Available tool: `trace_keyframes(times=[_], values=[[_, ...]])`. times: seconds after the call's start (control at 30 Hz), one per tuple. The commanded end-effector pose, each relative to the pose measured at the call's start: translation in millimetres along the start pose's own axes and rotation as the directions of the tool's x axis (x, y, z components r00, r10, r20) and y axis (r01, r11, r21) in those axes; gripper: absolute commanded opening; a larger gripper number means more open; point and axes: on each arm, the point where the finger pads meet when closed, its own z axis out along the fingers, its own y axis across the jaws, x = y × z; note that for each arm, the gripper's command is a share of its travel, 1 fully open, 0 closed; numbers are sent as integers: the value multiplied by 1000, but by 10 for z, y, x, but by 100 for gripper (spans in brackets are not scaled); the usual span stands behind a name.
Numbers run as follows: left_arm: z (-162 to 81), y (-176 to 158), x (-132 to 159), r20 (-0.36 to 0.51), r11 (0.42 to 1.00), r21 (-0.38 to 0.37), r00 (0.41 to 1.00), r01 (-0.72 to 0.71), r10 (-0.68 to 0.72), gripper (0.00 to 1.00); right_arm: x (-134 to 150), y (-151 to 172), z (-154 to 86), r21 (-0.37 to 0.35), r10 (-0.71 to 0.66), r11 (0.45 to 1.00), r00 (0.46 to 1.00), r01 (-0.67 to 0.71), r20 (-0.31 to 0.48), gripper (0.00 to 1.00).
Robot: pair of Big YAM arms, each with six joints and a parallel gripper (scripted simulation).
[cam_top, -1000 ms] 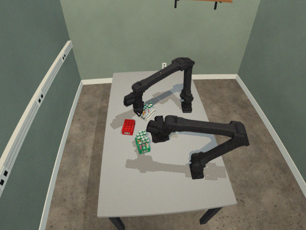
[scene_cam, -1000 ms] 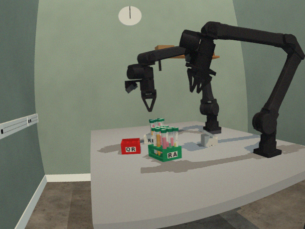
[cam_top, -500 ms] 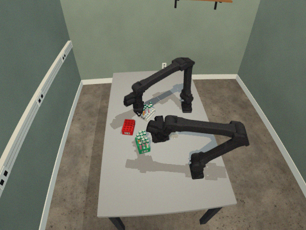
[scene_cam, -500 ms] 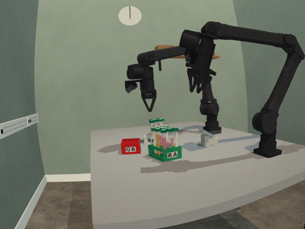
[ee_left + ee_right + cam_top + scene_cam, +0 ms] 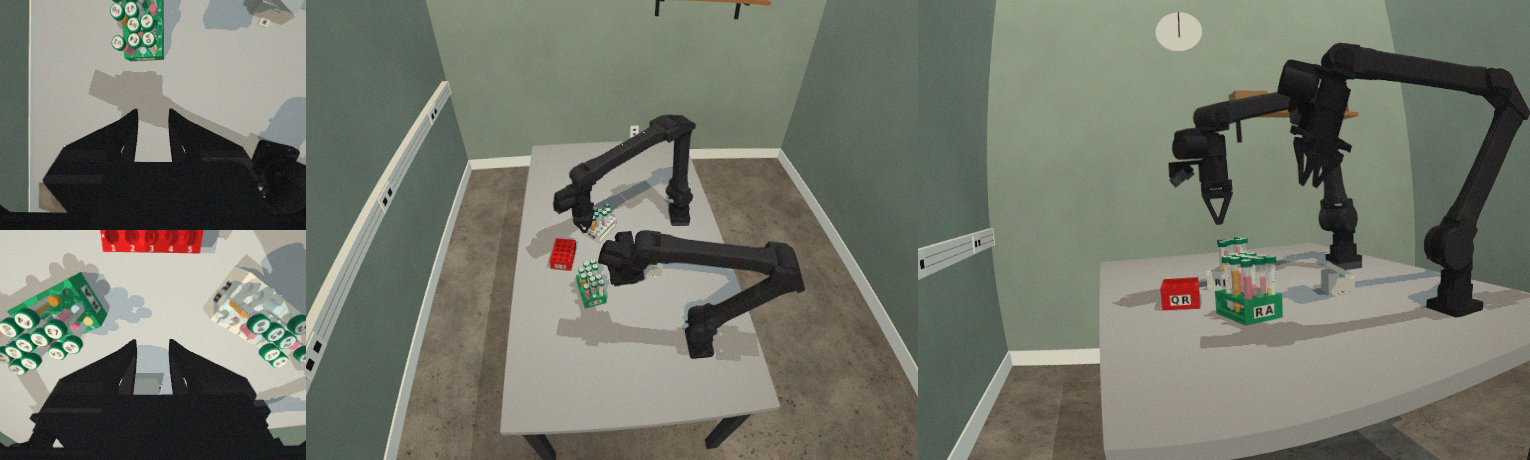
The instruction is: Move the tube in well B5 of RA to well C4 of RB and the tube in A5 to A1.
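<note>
Right now both grippers are up in the air with their fingers partly spread and nothing between them: the left gripper (image 5: 1310, 184) (image 5: 153, 114) and the right gripper (image 5: 583, 229) (image 5: 1218, 223) (image 5: 152, 345), the latter with its fingertips pointing down above the table (image 5: 586, 370) (image 5: 1268, 380), near the white rack (image 5: 605, 235) (image 5: 1213, 280) (image 5: 220, 312). The green rack (image 5: 596, 303) (image 5: 1245, 316) (image 5: 161, 30) (image 5: 75, 285) stands on the table, bearing a crowd of green-capped tubes (image 5: 589, 274) (image 5: 1246, 280) (image 5: 133, 24) (image 5: 39, 337). Which of those caps belong to wells A5 and B5 I cannot tell. More green-capped tubes stand in the white rack, bunched toward one end, with open wells at the other. A red rack (image 5: 563, 254) (image 5: 1180, 294) (image 5: 151, 247) sits apart from both, and a small pale box (image 5: 1337, 283) (image 5: 272, 11) rests nearer the arms' bases.
</note>
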Motion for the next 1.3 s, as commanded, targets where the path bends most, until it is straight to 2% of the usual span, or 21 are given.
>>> trace_keyframes(times=[0.0, 0.13, 0.2, 0.3, 0.5, 0.7, 0.77, 0.97, 1.2, 1.23, 1.27], values=[[-122, 88, -86, 14, 999, -32, 1000, -12, 12, 30, -115, 104, -421, -45, -96, 994, 993, 99, 72, 30], [-122, 88, -86, 14, 999, -32, 1000, -12, 12, 30, -113, 106, -421, -37, -227, 972, 971, 230, 76, 30], [-122, 88, -86, 14, 999, -32, 1000, -12, 12, 30, -113, 106, -421, -37, -227, 972, 971, 230, 76, 30], [-122, 88, -86, 14, 999, -32, 1000, -12, 12, 30, -112, 107, -421, -29, -323, 945, 943, 326, 80, 30], [-122, 88, -86, 14, 999, -32, 1000, -12, 12, 30, -111, 109, -421, -14, -504, 862, 859, 507, 84, 30], [-122, 88, -86, 14, 999, -32, 1000, -12, 12, 30, -111, 109, -421, 3, -666, 744, 741, 668, 85, 30], [-122, 88, -86, 14, 999, -32, 1000, -12, 12, 30, -111, 109, -421, 3, -666, 744, 741, 668, 85, 30], [-122, 88, -86, 14, 999, -32, 1000, -12, 12, 30, -111, 109, -421, 20, -800, 597, 594, 802, 82, 30], [-122, 88, -86, 14, 999, -32, 1000, -12, 12, 30, -111, 109, -421, 38, -917, 396, 393, 917, 76, 30], [-122, 88, -86, 14, 999, -32, 1000, -12, 12, 30, -111, 109, -421, 40, -926, 374, 371, 927, 75, 30], [-122, 88, -86, 14, 999, -32, 1000, -12, 12, 30, -111, 108, -421, 40, -926, 374, 371, 927, 75, 30]])
